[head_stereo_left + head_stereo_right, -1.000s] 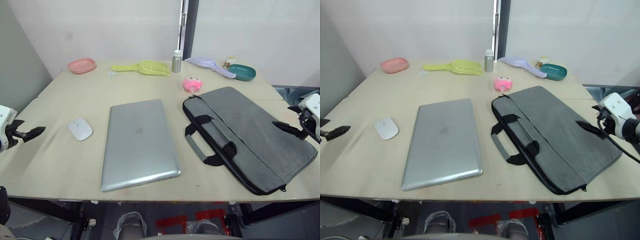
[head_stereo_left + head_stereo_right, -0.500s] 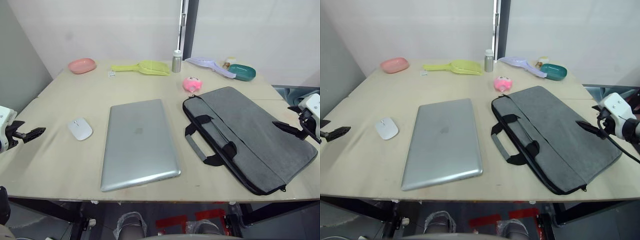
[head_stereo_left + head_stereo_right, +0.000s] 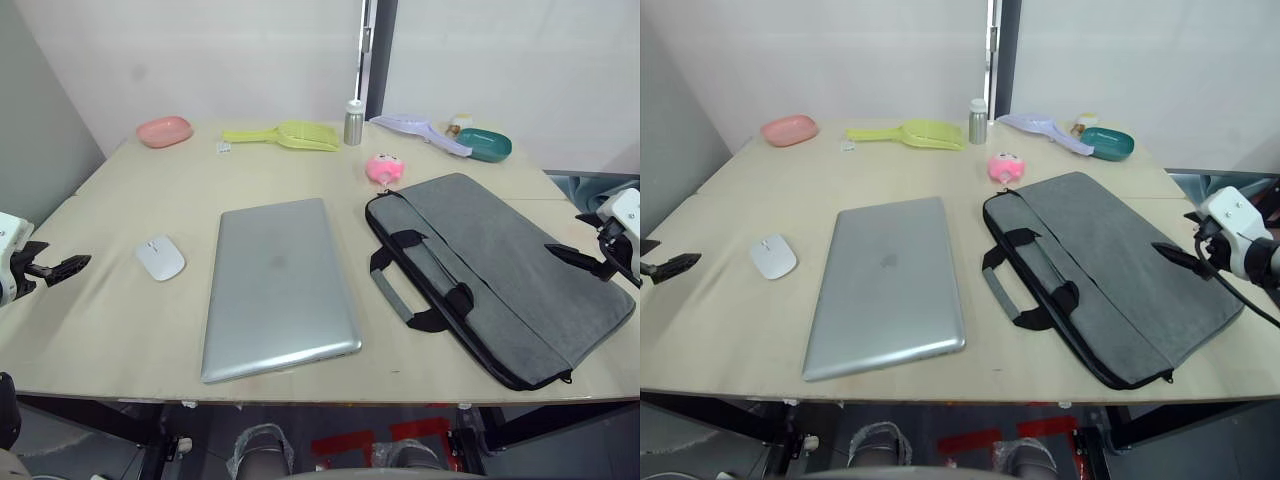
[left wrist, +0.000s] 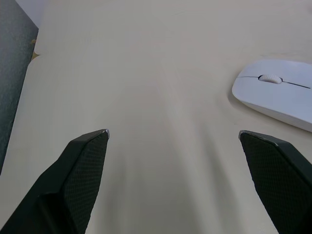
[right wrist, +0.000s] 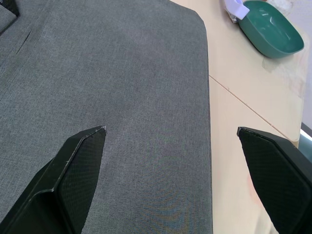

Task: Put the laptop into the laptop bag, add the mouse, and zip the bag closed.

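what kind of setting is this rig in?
Looks like an indoor lab or test room set up for tabletop trials, not a real office: a plain wooden table against bare white walls, with a staged mix of laptop, laptop bag, mouse and plastic scoops and dishes.

Head stereo pair: high, facing forward and down across the table [image 3: 120,330], both eyes sharing the whole tabletop. Left wrist camera: low, close, facing the mouse [image 4: 278,93]. Right wrist camera: close over the laptop bag [image 5: 122,97], probably its far corner.
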You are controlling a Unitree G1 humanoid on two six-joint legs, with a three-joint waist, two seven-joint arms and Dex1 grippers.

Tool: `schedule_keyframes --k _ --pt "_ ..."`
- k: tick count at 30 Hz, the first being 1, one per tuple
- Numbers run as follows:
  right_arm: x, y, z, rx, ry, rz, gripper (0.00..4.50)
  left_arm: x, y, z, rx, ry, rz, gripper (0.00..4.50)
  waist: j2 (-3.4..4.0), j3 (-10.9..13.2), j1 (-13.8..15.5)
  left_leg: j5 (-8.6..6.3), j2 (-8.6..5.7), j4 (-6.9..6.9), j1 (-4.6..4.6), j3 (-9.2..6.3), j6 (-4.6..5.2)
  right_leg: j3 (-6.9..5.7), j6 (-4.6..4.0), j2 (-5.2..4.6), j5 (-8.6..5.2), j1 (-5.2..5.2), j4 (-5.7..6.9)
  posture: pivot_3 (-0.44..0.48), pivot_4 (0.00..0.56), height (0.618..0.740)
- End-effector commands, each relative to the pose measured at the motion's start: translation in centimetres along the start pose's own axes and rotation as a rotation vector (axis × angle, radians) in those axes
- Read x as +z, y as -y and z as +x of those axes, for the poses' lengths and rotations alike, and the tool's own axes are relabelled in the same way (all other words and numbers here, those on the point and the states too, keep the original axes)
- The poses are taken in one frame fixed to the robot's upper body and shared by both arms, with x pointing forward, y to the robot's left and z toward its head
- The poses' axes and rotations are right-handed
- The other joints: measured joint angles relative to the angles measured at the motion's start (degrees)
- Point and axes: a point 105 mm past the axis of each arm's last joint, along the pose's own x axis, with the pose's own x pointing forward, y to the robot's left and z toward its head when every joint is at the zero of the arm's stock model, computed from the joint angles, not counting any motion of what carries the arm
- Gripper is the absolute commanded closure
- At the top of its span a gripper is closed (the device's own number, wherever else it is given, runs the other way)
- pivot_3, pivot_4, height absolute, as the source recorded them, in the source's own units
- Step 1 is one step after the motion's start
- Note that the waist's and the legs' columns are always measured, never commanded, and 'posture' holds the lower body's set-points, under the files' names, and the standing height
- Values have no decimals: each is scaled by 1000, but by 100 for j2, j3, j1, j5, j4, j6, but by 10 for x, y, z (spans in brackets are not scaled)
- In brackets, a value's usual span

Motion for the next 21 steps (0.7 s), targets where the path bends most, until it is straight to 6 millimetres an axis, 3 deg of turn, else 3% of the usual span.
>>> schedule_keyframes --k 1,8,12,15,18,21 --pt "17 8 -6 -27 49 -39 12 12 -7 -5 25 30 12 0 0 0 0 0 0 0 0 0 0 0 0 0 0 0 0 0 150 740" --pt "23 -6 3 34 67 2 12 36 -4 -1 -28 112 -109 0 1 1 8 0 0 0 2 2 0 3 0 0 0 0 1 0 150 740" --pt "43 -21 21 39 139 -5 12 64 -1 3 15 227 4 0 -1 5 -7 0 2 -2 2 2 -1 2 0 1 0 0 0 0 150 740" --pt "58 -37 33 67 200 0 12 68 14 10 -47 219 -22 0 4 7 -17 0 3 -3 3 3 -1 2 0 1 0 -1 2 0 150 740" --pt "73 -69 46 180 205 -14 12 65 43 16 -249 131 -158 0 9 12 -14 1 2 -10 3 5 -3 2 0 2 0 -4 0 0 150 740" --pt "95 -97 60 248 239 -43 856 72 68 11 -444 124 -234 0 9 23 -24 3 3 -22 4 7 -10 2 0 5 0 -6 -8 0 150 740"
